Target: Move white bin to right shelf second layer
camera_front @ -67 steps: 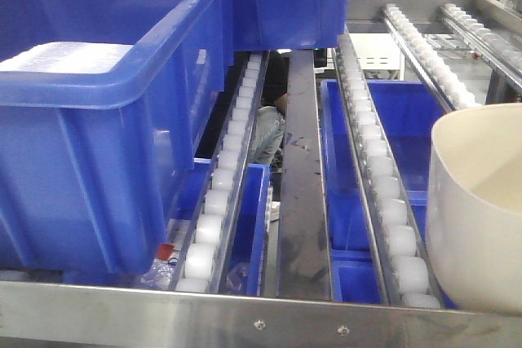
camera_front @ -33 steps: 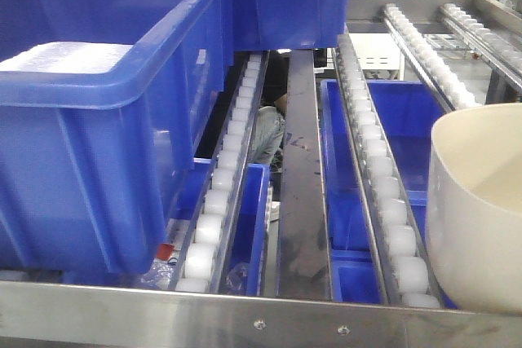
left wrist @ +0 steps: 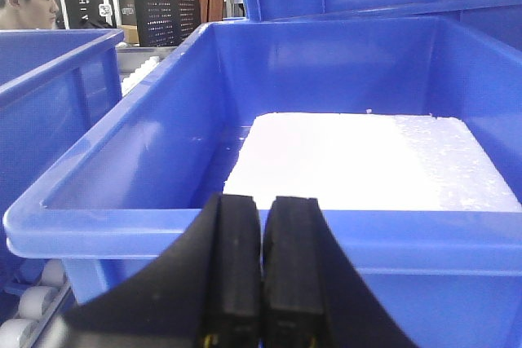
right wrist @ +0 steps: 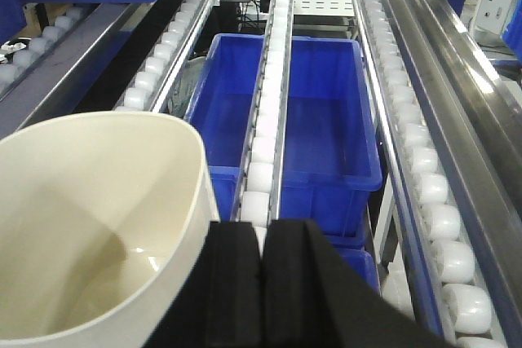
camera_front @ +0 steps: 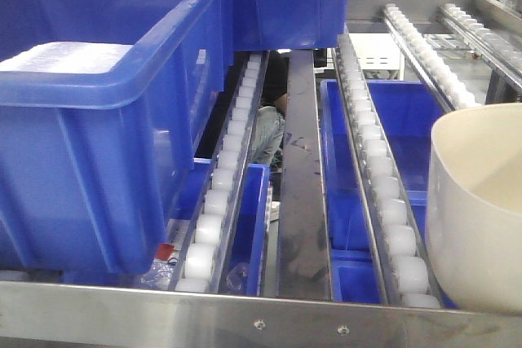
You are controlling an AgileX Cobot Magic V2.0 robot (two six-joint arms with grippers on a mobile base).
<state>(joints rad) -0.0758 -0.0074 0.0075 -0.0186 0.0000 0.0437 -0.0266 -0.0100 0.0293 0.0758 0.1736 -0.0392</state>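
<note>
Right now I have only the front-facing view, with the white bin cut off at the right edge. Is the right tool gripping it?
Observer: The right wrist view shows the right tool with its pads pressed together and nothing between them. The white bin sits just to its left.
Operator: And the left tool?
Observer: The left tool is shut too and empty, facing the rim of a blue crate.
Operator: Anything in the bin?
Observer: Its bottom shows bare.
</note>
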